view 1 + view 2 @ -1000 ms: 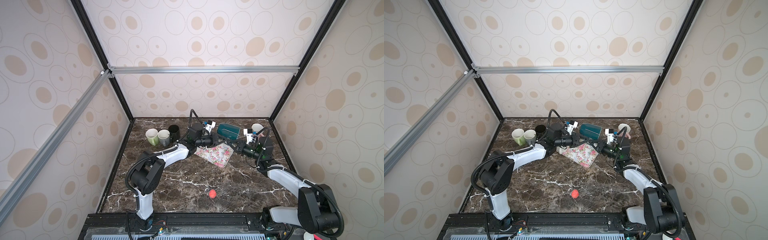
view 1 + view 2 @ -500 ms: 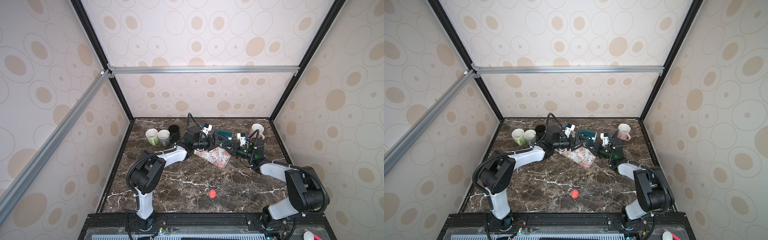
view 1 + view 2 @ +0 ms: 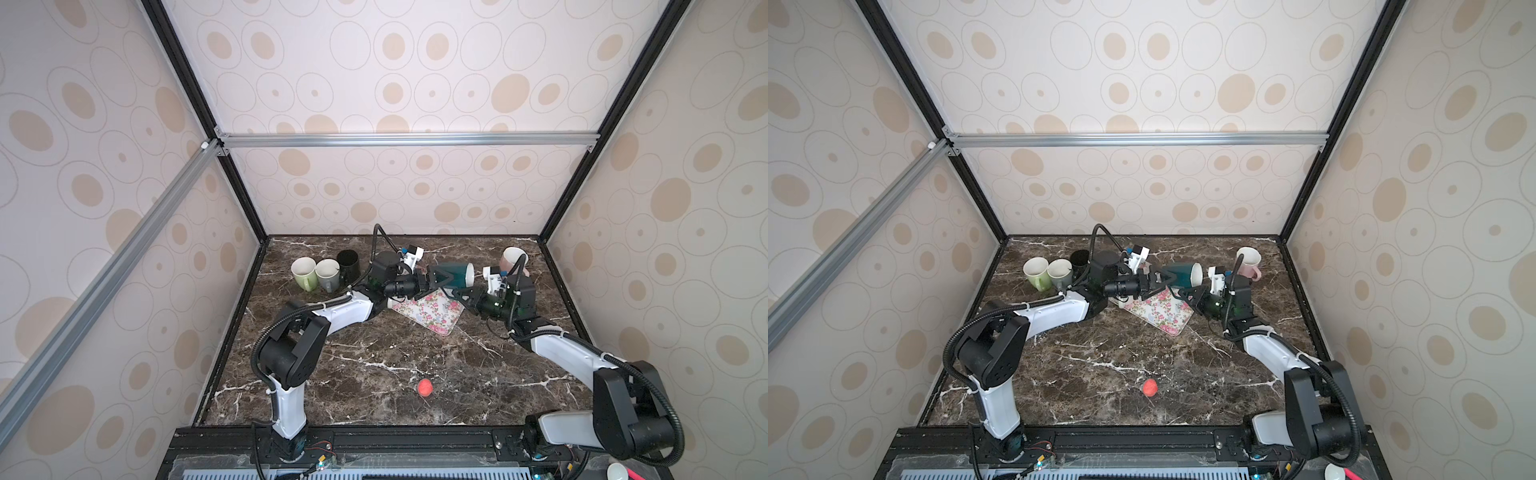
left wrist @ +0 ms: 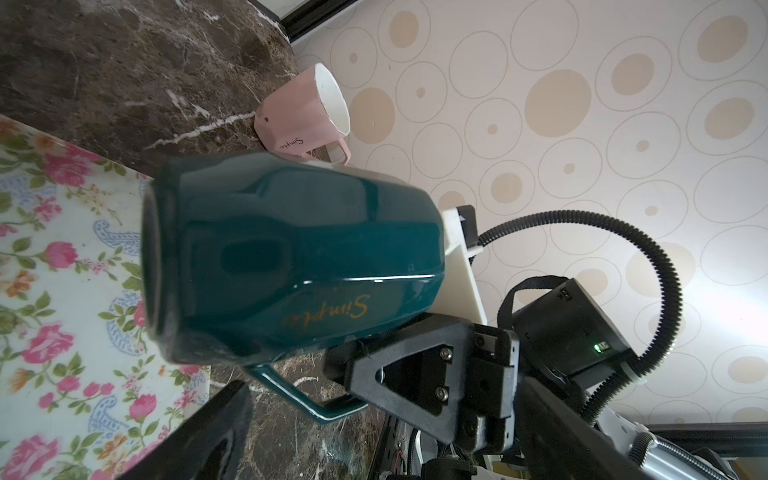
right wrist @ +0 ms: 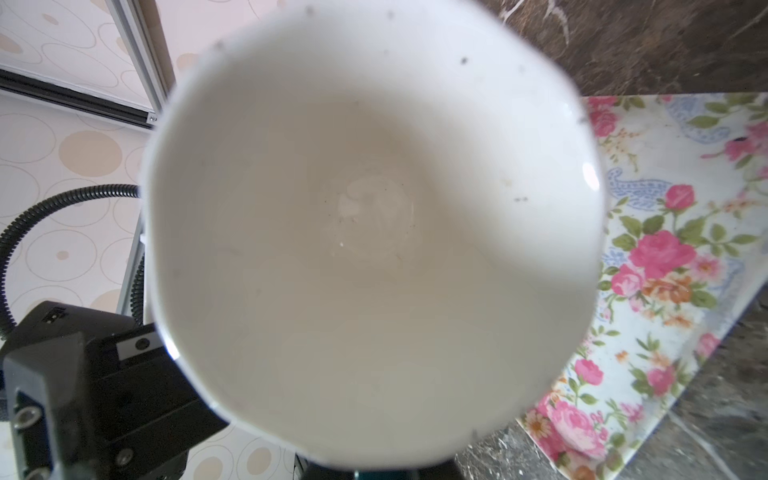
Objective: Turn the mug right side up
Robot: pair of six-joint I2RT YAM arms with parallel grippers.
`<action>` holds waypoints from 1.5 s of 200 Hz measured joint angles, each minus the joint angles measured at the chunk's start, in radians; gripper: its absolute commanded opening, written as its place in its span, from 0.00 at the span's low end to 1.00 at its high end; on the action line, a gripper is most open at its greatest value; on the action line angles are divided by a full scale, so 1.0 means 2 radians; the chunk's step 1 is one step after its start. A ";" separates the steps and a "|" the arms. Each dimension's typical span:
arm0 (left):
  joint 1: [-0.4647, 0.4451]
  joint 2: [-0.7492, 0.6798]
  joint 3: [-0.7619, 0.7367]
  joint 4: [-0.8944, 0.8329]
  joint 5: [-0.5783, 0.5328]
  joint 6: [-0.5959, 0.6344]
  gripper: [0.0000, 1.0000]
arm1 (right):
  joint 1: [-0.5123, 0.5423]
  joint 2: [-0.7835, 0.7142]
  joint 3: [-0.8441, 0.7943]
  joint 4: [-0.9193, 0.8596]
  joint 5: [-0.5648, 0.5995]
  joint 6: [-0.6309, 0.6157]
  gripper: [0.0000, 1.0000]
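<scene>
Overall light: bright, soft and even in both top views; the pale walls [image 3: 415, 83] look almost washed out
Table: the dark marble table [image 3: 374, 340] takes a faint sheen, with only weak, fuzzy shadows under the arms [image 3: 345, 309]
Edges: wide lens, so the black frame posts [image 3: 183, 70] splay outward towards the corners
Glare: in the left wrist view a burnt-out white patch sits on one of the walls, and the glossy teal mug [image 4: 291, 257] carries pale streaks of reflection
Focus, left wrist: the teal mug's base end is soft; the pink mug [image 4: 303, 120] behind it is crisp
Focus, right wrist: the teal mug's white inside fills the view, its rim blurred; the floral mat [image 5: 665, 249] beside it is sharper
</scene>
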 measured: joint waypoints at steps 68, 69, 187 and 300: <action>0.008 -0.006 -0.001 -0.002 -0.008 0.014 0.98 | 0.000 -0.033 0.012 -0.073 0.036 -0.040 0.00; 0.008 -0.006 -0.001 -0.002 -0.008 0.015 0.98 | 0.000 -0.034 0.012 -0.074 0.037 -0.040 0.00; 0.030 -0.042 -0.045 -0.009 -0.031 0.043 0.98 | 0.000 -0.056 0.029 -0.156 0.084 -0.096 0.00; 0.036 -0.087 -0.058 -0.057 -0.064 0.093 0.98 | 0.000 -0.068 0.093 -0.308 0.207 -0.207 0.00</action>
